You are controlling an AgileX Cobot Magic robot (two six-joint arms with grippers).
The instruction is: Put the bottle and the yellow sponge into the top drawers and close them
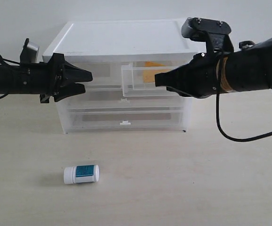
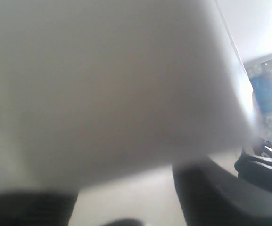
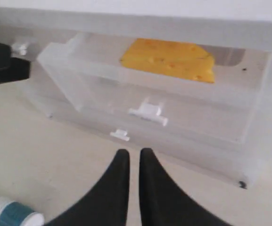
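The white bottle (image 1: 81,173) with a teal label lies on its side on the table in front of the cabinet, and its cap shows in the right wrist view (image 3: 13,214). The yellow sponge (image 1: 150,70) (image 3: 168,59) lies inside the top right drawer (image 1: 140,88) (image 3: 103,89), which is pulled out. My right gripper (image 1: 157,79) (image 3: 130,153) is shut and empty, just in front of that drawer's white handle (image 3: 147,112). My left gripper (image 1: 85,80) (image 2: 121,188) is open and empty at the cabinet's left front corner, beside the top left drawer (image 1: 105,75), which is pushed in.
The white-topped cabinet (image 1: 121,40) stands at the back of the table. Two full-width lower drawers (image 1: 124,113) sit pushed in beneath the top ones. The left wrist view is filled by a blurred, very close surface.
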